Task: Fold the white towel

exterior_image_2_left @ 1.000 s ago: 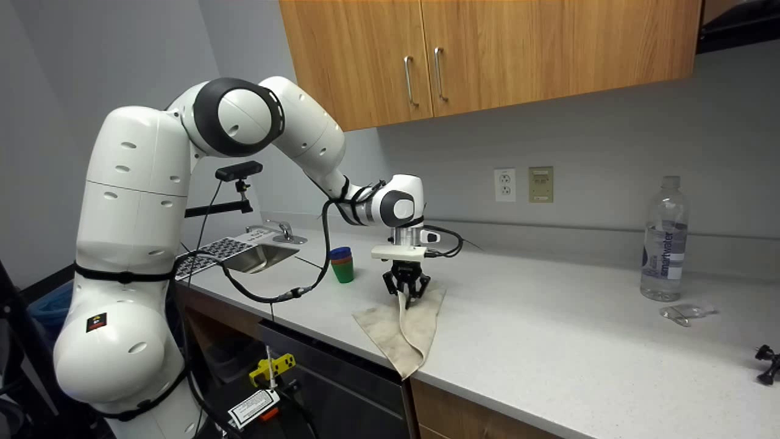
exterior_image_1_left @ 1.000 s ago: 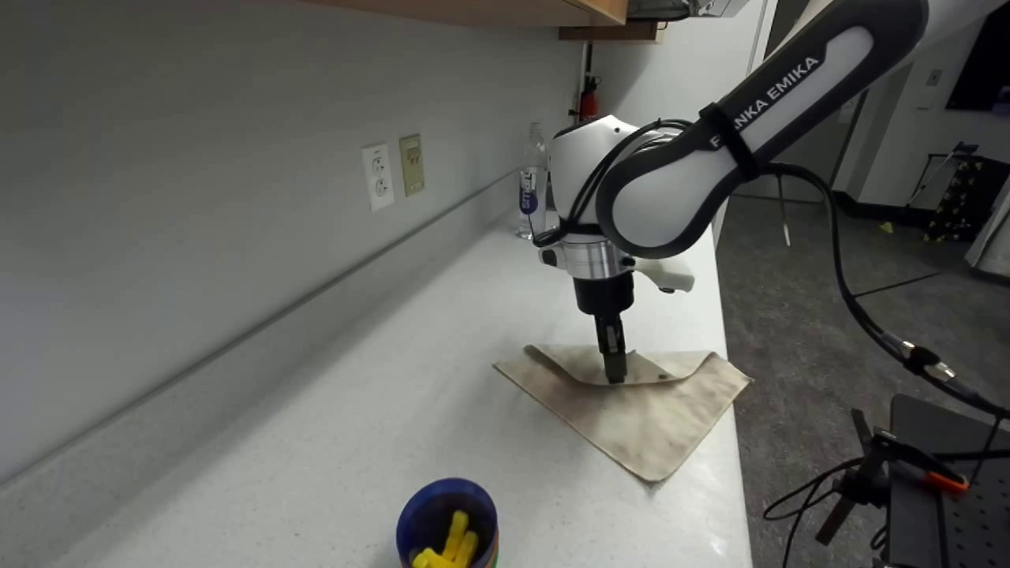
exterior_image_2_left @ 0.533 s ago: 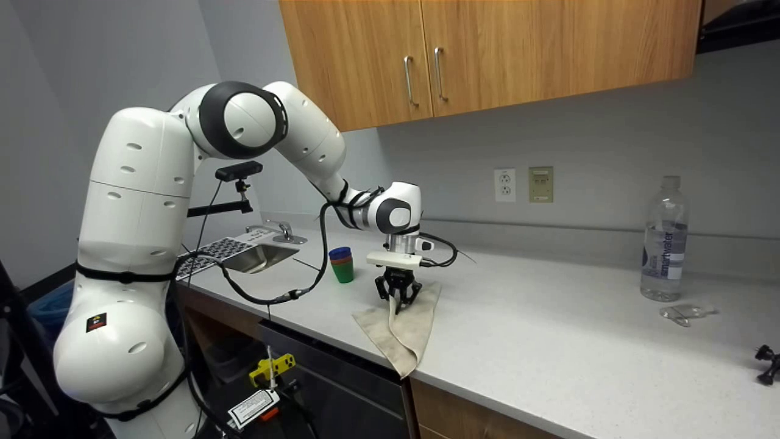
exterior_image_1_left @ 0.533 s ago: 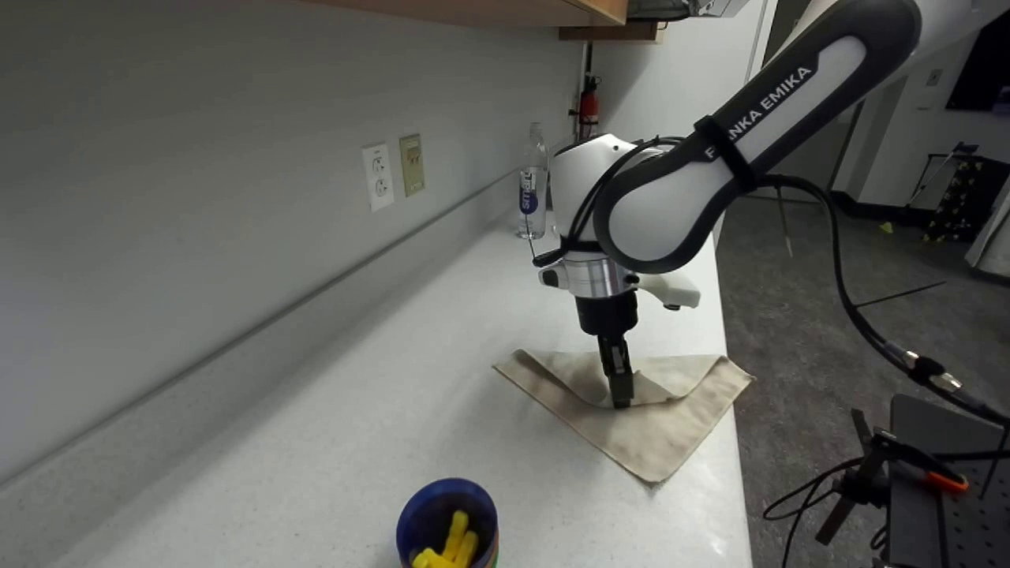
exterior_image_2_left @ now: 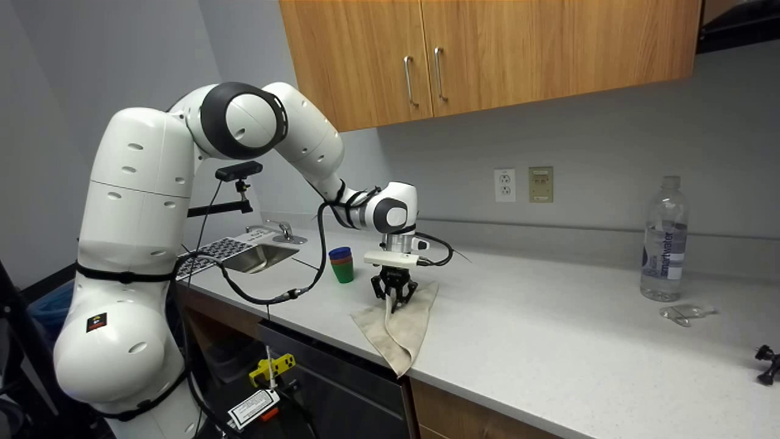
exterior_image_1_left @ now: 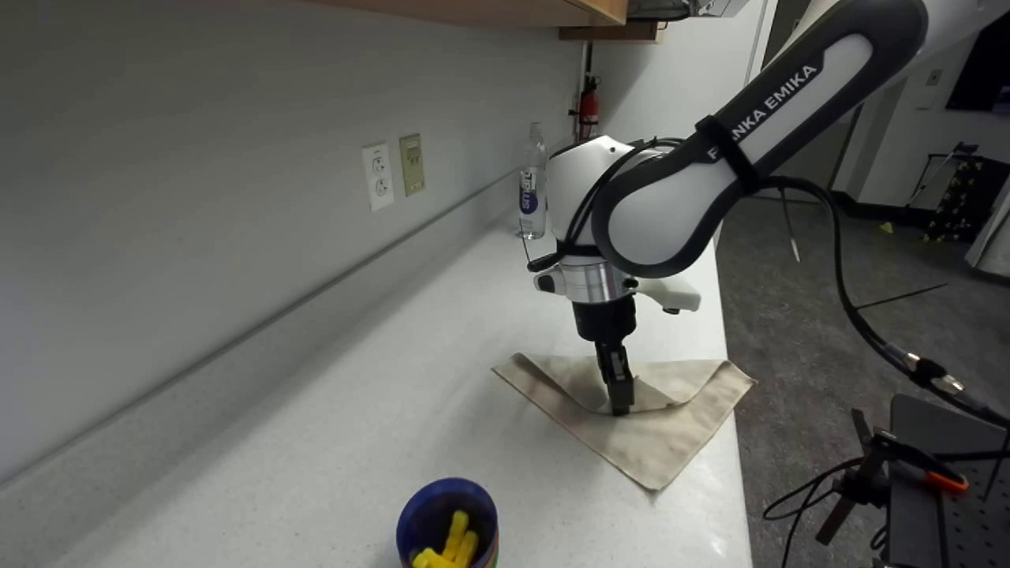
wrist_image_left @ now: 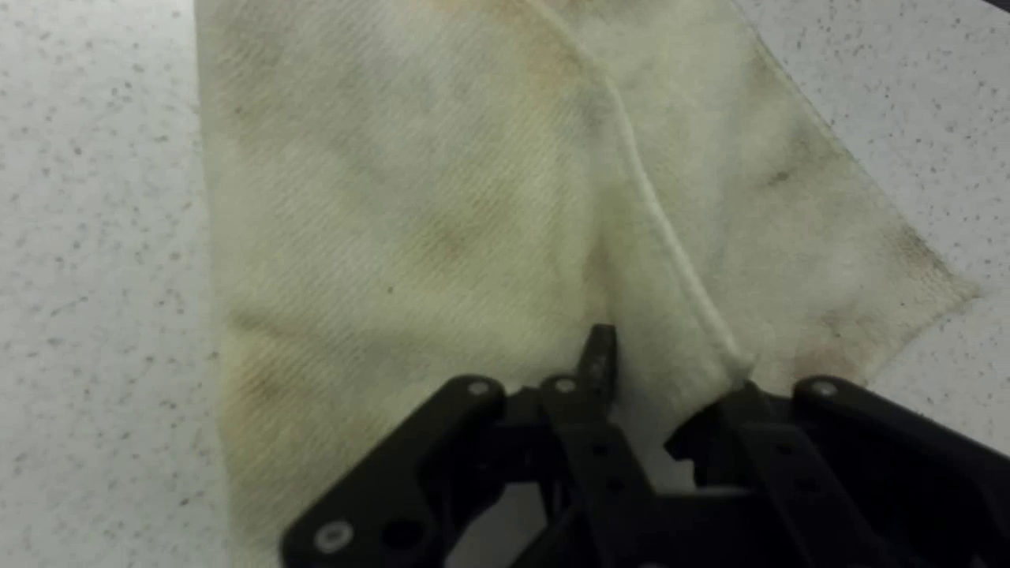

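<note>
Off-white towel (exterior_image_2_left: 373, 326) lies at front edge of counter (exterior_image_2_left: 536, 341), one corner reaching it. Tool (exterior_image_2_left: 392, 302) stands down at flap (wrist_image_left: 434, 221), fingers (wrist_image_left: 602, 364) narrowly apart, cloth between; whether pinched, cannot be told. Step in hand, seemingly: flap fold, incomplete. Next move likely calls for low lay-down, release, straight lift. Bottle (exterior_image_2_left: 664, 244) stands near back edge.

In an exterior view, a partly folded beige cloth towel (exterior_image_1_left: 655, 446) lay on a speckled white countertop (exterior_image_1_left: 355, 442). A black robotic gripper (exterior_image_1_left: 621, 404) pointed down at the towel's flap (exterior_image_1_left: 580, 380). Beyond the towel stood a clear plastic bottle (exterior_image_1_left: 533, 189); in front of the towel, a round blue cup (exterior_image_1_left: 418, 509) held yellow pieces (exterior_image_1_left: 456, 536).
</note>
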Controlling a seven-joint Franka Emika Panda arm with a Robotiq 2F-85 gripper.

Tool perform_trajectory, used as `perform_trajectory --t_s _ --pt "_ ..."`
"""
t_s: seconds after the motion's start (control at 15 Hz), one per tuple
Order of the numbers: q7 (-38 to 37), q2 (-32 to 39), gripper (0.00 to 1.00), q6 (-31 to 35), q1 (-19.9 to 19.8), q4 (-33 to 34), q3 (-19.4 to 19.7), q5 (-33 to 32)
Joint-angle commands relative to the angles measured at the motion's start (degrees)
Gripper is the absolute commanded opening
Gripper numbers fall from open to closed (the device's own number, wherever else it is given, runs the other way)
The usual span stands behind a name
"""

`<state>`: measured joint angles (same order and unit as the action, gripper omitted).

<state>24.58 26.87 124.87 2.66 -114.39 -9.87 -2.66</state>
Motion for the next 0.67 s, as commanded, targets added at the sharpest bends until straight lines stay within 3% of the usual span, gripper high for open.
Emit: perform_trajectory --t_s 0.0,0.33,0.6 --pt "-0.4 -2.6 0.03 0.4 1.3 -2.0 0.2 -2.3" --pt "-6.5 -4.8 0.03 1.3 5.2 -3.4 2.0 -12.9" --pt "-5.9 -6.0 0.03 -0.8 5.2 -4.2 0.2 -11.1"
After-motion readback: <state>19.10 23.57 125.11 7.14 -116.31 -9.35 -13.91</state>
